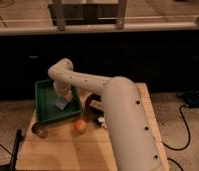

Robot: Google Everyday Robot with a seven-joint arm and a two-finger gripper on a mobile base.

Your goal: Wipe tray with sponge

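Note:
The dark-green tray [47, 114] lies at the back left of the wooden table. The pale grey-blue sponge [61, 104] rests inside the tray, toward its right side. My gripper [62, 98] hangs down from the white arm [88, 85] right over the sponge, at the sponge's top. The arm's end hides the fingers.
An orange ball [80, 125] lies on the wooden table [68, 150] in front of the tray. A dark round bowl-like object [93, 101] sits right of the tray, with small white blocks [101, 120] nearby. A small dark object [41, 131] lies at the tray's front left corner. A cable [180, 125] runs on the floor at right.

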